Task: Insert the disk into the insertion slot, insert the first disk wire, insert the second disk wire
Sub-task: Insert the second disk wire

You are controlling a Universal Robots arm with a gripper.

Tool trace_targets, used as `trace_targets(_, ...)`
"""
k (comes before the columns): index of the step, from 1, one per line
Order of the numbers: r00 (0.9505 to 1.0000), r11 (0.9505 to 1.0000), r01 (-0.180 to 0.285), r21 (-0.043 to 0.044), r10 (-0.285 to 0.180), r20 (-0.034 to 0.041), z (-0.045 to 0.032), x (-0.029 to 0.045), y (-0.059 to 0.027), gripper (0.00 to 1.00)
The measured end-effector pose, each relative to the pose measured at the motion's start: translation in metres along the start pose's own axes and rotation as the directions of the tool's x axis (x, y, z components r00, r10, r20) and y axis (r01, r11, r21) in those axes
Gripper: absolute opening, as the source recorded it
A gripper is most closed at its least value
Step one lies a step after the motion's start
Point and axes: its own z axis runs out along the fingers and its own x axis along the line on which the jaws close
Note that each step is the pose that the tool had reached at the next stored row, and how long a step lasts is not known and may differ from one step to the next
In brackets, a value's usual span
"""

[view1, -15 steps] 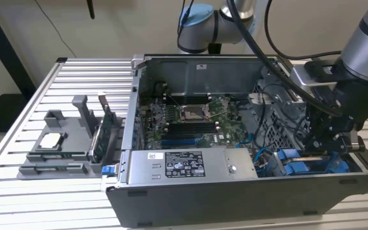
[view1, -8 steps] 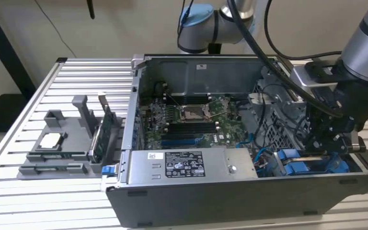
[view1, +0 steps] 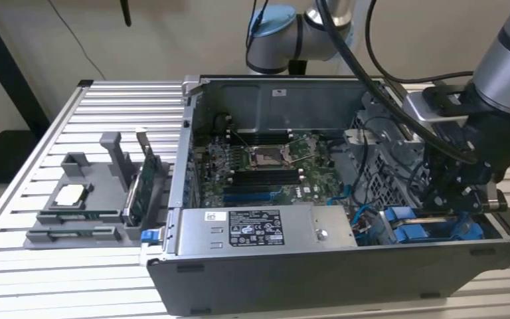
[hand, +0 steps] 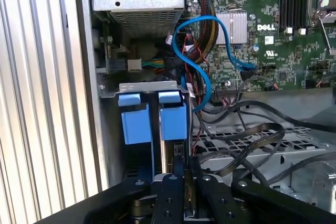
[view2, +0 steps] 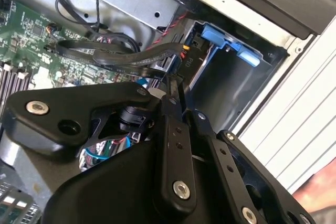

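Note:
The disk (hand: 173, 121), in its blue frame, stands edge-on in the insertion slot (hand: 139, 86) beside a second blue frame (hand: 135, 121). In the exterior view the disk (view1: 412, 229) sits low in the case's corner on the exterior view's right, and my gripper (view1: 438, 211) reaches down right above it. My gripper (hand: 184, 170) is at the disk's end, its fingers (hand: 170, 192) pressed together. Black disk wires (view2: 131, 56) with red and yellow strands run to my gripper (view2: 176, 90), which seems to pinch their connector. In the second wrist view the blue frame (view2: 226, 43) tops the dark slot (view2: 231, 93).
A grey power supply box (view1: 264, 229) with a sticker lies along the case's front. The green board (view1: 264, 166) fills the case floor. A blue cable (hand: 205, 51) loops beside the bay. A grey fixture (view1: 87, 199) holding parts stands on the slatted table (view1: 113, 106).

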Motion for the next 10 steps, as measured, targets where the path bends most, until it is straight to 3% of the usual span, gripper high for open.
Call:
trace_targets(9,0.9999,0.9999,0.01,-0.001,-0.01,0.0014,0.0033,0.0003,0.0004,0.17)
trace_targets(10,0.9999,0.9999,0.01,-0.001,-0.01,0.0025,0.0014,0.0001,0.0002,0.24)
